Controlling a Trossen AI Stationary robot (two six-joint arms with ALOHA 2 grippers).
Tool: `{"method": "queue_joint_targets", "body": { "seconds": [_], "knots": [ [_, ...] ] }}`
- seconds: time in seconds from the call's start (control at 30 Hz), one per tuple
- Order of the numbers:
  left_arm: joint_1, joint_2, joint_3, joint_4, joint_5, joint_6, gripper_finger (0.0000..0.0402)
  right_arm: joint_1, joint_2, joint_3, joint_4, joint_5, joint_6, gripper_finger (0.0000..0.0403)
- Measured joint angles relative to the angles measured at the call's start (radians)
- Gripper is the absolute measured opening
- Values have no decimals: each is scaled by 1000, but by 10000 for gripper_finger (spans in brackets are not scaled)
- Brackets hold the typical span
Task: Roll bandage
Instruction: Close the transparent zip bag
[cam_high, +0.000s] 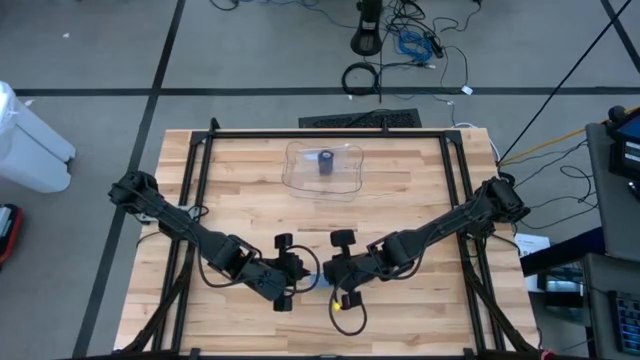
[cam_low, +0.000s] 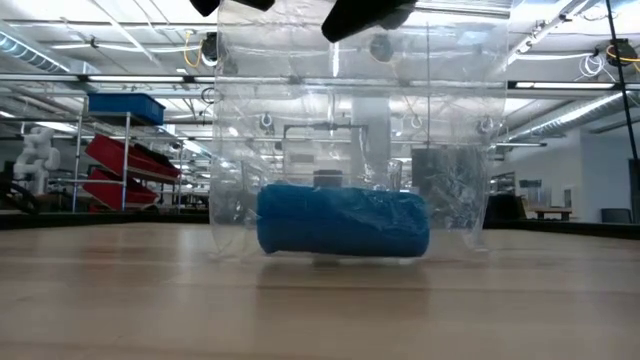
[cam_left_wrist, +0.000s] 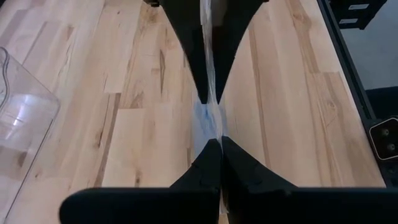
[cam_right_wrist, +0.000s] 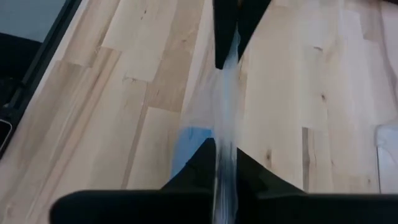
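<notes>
The bandage is a blue roll in the bottom of a clear plastic bag held up between my two grippers, near the middle of the table's near side. My left gripper and my right gripper face each other, tips almost meeting, both shut on the bag. In the high view they meet at the bandage. A blue patch of bandage shows just below my right fingers. A small dark object stands inside the clear container at the far middle of the table. My left gripper pinches the bag's top between its two fingers, coming slanting down from the table's left. The bag's top edge runs straight on to the other gripper. It looks drawn straight between the two. My right gripper pinches the bag's top between its two fingers, coming slanting down from the table's right. The bag passes between the fingers on edge, and from there runs straight toward the left gripper's tips.
The clear bag fills the middle of the low view. Black frame rails run along the table's left, right and far sides. Bare wood lies between the grippers and the container.
</notes>
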Motion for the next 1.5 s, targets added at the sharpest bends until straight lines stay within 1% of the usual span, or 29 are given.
{"method": "queue_joint_targets", "body": {
  "seconds": [0.1, 0.27, 0.37, 0.43, 0.5, 0.77, 0.87, 0.93, 1.13, 1.27, 1.37, 1.5],
  "knots": [
    [0, 0, 0, 0, 6, 0, 0, 4, 0, 0, 3, 1, -20, 39],
    [0, 0, 0, 0, 20, 0, 0, 4, -6, 0, 6, 4, -15, 102],
    [0, 0, 0, 0, 23, 0, 0, 4, -20, 0, 7, 14, 21, 123],
    [0, 0, 0, 0, 23, 0, 0, 5, -30, 0, 7, 38, 27, 125],
    [0, 0, 0, 0, 23, 0, 0, 10, -38, 0, 6, 54, 28, 117],
    [0, 0, 0, 0, 26, -1, 0, 15, -45, 0, -27, 47, 21, 40],
    [0, 0, 0, 0, 26, -1, 0, 15, -44, 0, -39, 47, 9, 31],
    [0, 0, 0, 0, 26, -1, 0, 15, -45, 0, -33, 47, 7, 38],
    [0, 0, 0, 0, 26, -1, 0, 15, -44, 0, -29, 48, 7, 96],
    [0, 0, 0, 0, 26, -1, 0, 15, -44, 0, -29, 48, 3, 123],
    [0, 0, 0, 0, 26, -1, 0, 15, -44, 0, -29, 47, -1, 129],
    [0, 0, 0, 0, 27, -1, 0, 14, -44, 0, -29, 48, -1, 125]
  ]
}}
